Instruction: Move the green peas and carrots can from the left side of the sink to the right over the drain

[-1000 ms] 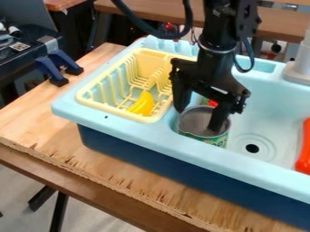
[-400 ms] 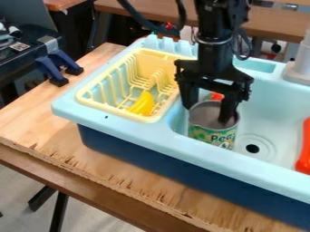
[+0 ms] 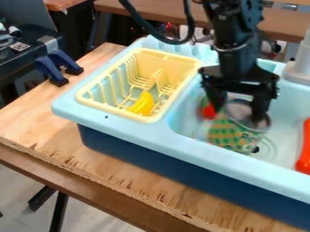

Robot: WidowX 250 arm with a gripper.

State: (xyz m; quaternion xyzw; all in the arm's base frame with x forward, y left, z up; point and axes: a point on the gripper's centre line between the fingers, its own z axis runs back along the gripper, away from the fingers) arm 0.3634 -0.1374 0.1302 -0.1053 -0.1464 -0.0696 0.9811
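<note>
Fingers spread wide, unclenched, at the mouth of the tilted can, down in the sink, just beside a red object; probably light, stiff-walled, easily tipped, maybe slippery; best pinched across one wall at the rim.

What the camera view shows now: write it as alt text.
A black gripper, fingers apart, is at the mouth of a tilted, green-patterned metal can in a pale blue plastic sink. A pale yellow dish rack holds a curved yellow piece.
</note>
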